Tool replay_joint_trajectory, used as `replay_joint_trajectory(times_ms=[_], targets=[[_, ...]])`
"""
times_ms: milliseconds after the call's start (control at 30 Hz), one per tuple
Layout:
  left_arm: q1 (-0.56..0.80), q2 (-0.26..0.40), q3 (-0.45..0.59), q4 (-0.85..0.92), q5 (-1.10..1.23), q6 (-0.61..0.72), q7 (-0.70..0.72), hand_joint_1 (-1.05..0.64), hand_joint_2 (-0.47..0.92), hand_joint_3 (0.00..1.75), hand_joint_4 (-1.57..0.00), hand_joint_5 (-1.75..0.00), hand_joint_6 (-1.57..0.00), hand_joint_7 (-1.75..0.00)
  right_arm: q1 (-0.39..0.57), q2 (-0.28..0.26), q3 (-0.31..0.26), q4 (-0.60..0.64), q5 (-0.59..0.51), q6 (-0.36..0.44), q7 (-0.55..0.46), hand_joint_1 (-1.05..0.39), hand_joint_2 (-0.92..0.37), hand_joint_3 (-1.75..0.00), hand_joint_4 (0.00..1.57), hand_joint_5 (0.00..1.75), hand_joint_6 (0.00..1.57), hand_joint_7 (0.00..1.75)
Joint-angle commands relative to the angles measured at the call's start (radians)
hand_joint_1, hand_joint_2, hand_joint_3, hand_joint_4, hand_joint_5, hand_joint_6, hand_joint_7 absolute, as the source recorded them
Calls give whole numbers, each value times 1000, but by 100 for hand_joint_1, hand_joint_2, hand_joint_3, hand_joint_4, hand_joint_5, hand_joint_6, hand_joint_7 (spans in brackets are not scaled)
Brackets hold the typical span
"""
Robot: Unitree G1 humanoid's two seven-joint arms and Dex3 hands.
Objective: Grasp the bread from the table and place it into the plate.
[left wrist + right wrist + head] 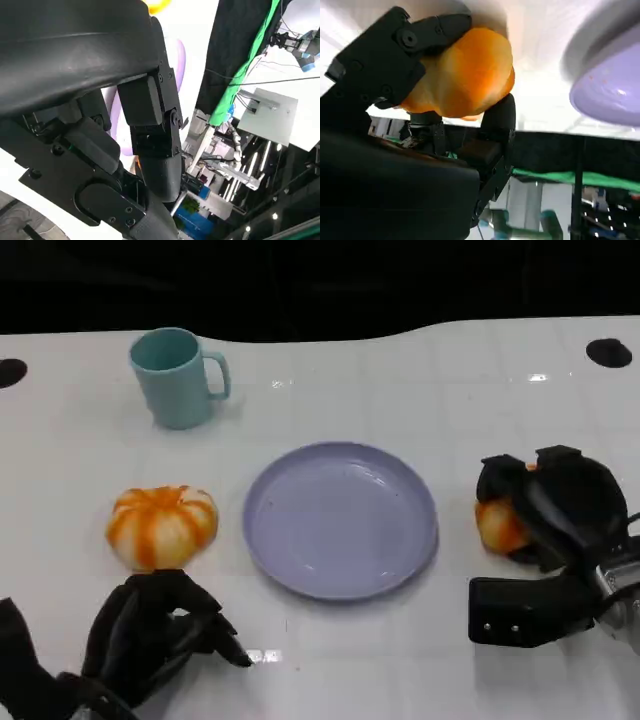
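While right hand [545, 505] grips bread [500, 525], lift clear of table [420, 370], carry level over plate [340, 520], lower gently.

A glossy white table [400, 370] catches spots of ceiling light, and beyond its far edge lies darkness. Past the table hang a black curtain [235, 45] and a green cloth strip [245, 65], with lit strip lamps [260, 165] below.
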Motion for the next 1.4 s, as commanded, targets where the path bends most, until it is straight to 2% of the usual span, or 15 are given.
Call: replay_joint_trajectory(times_ms=[33, 100, 200, 400, 567, 600, 633, 767, 967, 1100, 1333, 1400], targets=[[10, 12, 1, -7, 4, 0, 11, -105, 60, 0, -157, -58, -157, -34, -6, -4, -18, 3, 20, -8, -23, -11, -43, -86, 94, 175, 84, 148], [9, 12, 2, -6, 4, 1, 13, -105, 60, 0, -157, -58, -157, -34, -7, -4, -23, -3, 24, -27, -44, -10, -44, -83, 94, 175, 87, 145], [10, 12, 0, -9, 6, 1, 15, -105, 60, 0, -157, -58, -157, -35, -10, -1, -35, -9, 40, -55, -66, -6, -38, -91, 97, 175, 88, 149], [11, 11, 0, -11, 4, 7, 13, -105, 60, 0, -157, -58, -157, -35, -25, 8, -60, -35, 59, -88, -73, -7, -43, -89, 98, 175, 86, 151], [13, 9, -1, -14, 5, 5, 15, -105, 60, 0, -157, -58, -157, -35, -36, 15, -79, -68, 76, -144, -88, -10, -30, -123, 100, 175, 85, 159], [13, 9, -2, -14, 6, 4, 15, -105, 60, 0, -157, -58, -157, -35, -37, 16, -82, -71, 79, -153, -90, -10, -29, -126, 100, 175, 84, 161], [14, 9, -2, -15, 7, 5, 17, -105, 60, 0, -157, -58, -157, -35, -39, 18, -84, -80, 78, -157, -89, -16, -32, -127, 99, 175, 79, 167], [11, 12, -3, -8, 7, 1, 8, -105, 60, 0, -157, -58, -157, -35, -50, 31, -87, -124, 71, -210, -101, -8, -23, -139, 102, 175, 79, 174], [13, 11, -4, -9, 8, 0, 6, -105, 60, 0, -157, -58, -157, -34, -65, 55, -86, -160, 66, -244, -78, -10, -23, -143, 103, 175, 79, 174], [16, 11, -6, -12, 13, -8, 11, -105, 60, 0, -157, -58, -157, -34, -73, 73, -93, -177, 85, -275, -14, -10, -23, -145, 103, 175, 82, 172], [20, 9, -8, -19, 14, -9, 15, -105, 61, 1, -157, -58, -157, -35, -98, 113, -74, -176, 60, -275, 26, -13, -22, -143, 102, 175, 78, 175], [20, 7, -6, -19, 12, -6, 15, -105, 61, 0, -157, -58, -157, -35, -109, 122, -65, -172, 50, -267, 44, -15, -28, -136, 101, 175, 88, 136]])
